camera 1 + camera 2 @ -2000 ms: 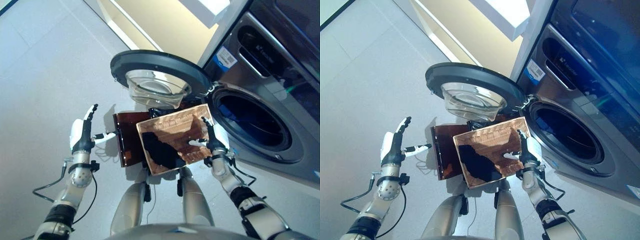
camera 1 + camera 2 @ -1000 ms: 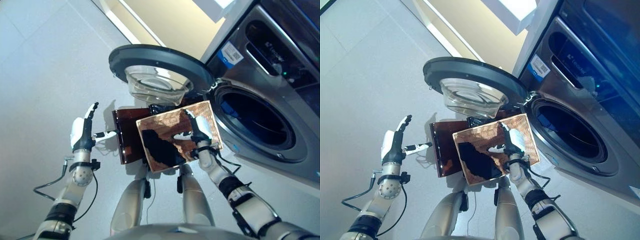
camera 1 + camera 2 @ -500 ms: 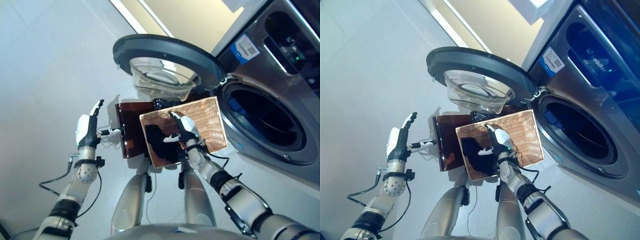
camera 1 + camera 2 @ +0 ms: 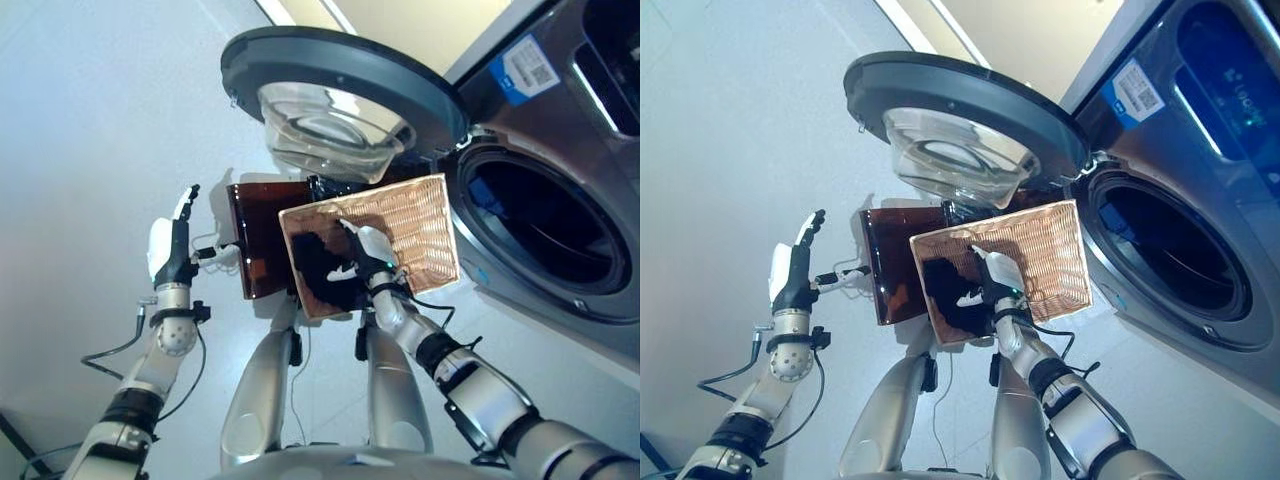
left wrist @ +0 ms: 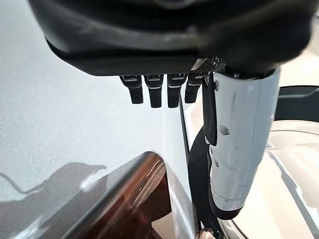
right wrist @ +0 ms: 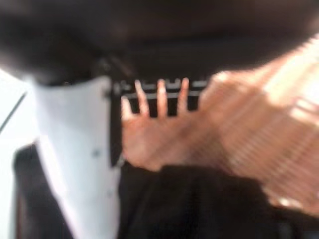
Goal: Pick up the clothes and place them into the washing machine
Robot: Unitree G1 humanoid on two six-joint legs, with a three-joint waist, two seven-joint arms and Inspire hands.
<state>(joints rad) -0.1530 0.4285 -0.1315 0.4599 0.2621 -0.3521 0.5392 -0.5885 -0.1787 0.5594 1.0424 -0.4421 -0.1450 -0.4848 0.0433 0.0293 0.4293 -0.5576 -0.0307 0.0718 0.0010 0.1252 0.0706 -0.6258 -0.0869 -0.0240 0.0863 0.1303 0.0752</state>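
A dark cloth (image 4: 318, 272) lies in the left part of the shallow wicker basket (image 4: 415, 225), which rests on the dark brown box (image 4: 256, 240) beside the washing machine. My right hand (image 4: 364, 250) is open, fingers straight, over the basket at the cloth's right edge. In the right wrist view its fingers (image 6: 155, 97) point at the wicker (image 6: 259, 139) with the dark cloth (image 6: 189, 201) just below them. My left hand (image 4: 170, 248) is open and empty, held up left of the box; its wrist view shows straight fingers (image 5: 155, 90).
The washing machine's round door (image 4: 340, 80) stands open above the basket, with its glass bowl (image 4: 330, 140). The drum opening (image 4: 545, 225) lies to the basket's right. Pale floor (image 4: 100, 120) spreads to the left.
My right hand has moved from the basket's right edge leftward across the wicker to the dark cloth. The camera has shifted. The left hand has kept its pose.
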